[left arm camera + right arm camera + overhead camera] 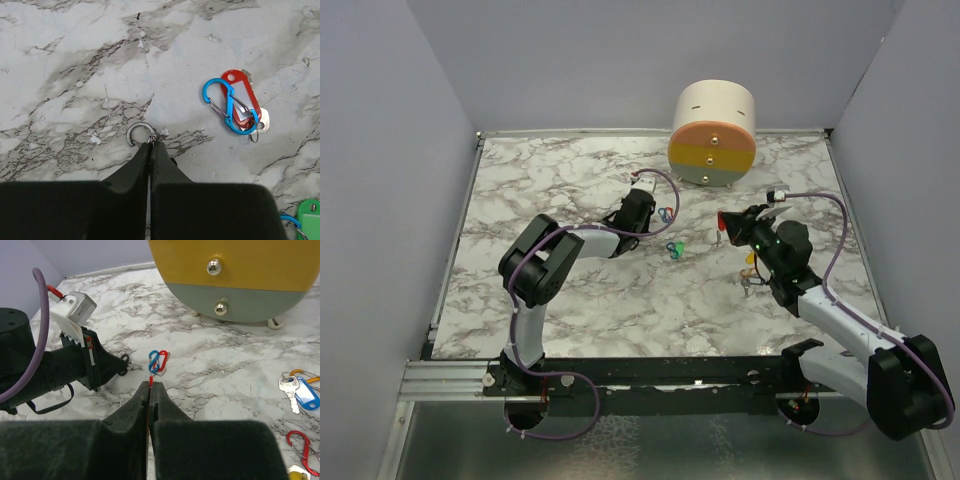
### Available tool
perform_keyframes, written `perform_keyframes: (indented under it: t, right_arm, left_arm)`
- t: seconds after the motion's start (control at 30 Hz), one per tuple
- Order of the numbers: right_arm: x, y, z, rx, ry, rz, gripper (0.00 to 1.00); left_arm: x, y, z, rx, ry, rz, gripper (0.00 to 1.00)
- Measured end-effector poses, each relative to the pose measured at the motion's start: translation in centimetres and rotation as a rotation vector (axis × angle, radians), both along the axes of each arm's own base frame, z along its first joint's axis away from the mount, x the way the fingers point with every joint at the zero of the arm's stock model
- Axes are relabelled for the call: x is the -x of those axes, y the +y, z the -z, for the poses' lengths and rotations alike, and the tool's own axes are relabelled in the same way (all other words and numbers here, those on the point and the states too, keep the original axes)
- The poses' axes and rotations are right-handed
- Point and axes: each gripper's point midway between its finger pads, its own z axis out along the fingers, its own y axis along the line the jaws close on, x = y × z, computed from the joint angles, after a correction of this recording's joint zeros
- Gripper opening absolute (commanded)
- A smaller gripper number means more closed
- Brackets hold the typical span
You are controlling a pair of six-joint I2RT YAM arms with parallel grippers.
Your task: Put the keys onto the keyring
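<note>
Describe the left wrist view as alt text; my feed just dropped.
The left gripper, fingers shut, pinches the middle of a small metal keyring lying on the marble table. To the right lies a red key tag with a silver key, a blue S-clip across them; a green tag peeks in bottom right.

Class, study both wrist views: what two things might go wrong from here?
1. The left fingers pinch the keyring only at its middle, so it may twist or slip out.
2. The right fingers hold the red piece by a thin edge, so it might slide free.
</note>
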Motion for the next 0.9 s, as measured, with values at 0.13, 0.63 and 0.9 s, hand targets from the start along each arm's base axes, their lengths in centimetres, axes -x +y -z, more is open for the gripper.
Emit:
perform_keyframes:
  t: [0.13,0.63,0.9]
  right_arm:
    - [0.0,0.2,0.6,0.013,0.011,-0.015,0.01]
    - [0.2,1.0,1.4,0.029,0.028,-0.065,0.01]
    - [0.2,1.0,1.3,0.013,0.036,-0.059,0.01]
  left_arm:
    - [0.6,0.3,-0.2,0.003,0.008,0.0,0.0]
    - [7.1,-5.1,-10.3,0.177,-0.069,0.111,0.0]
    - [10.0,-8.3,-11.8,0.221,-0.092,0.13,0.0]
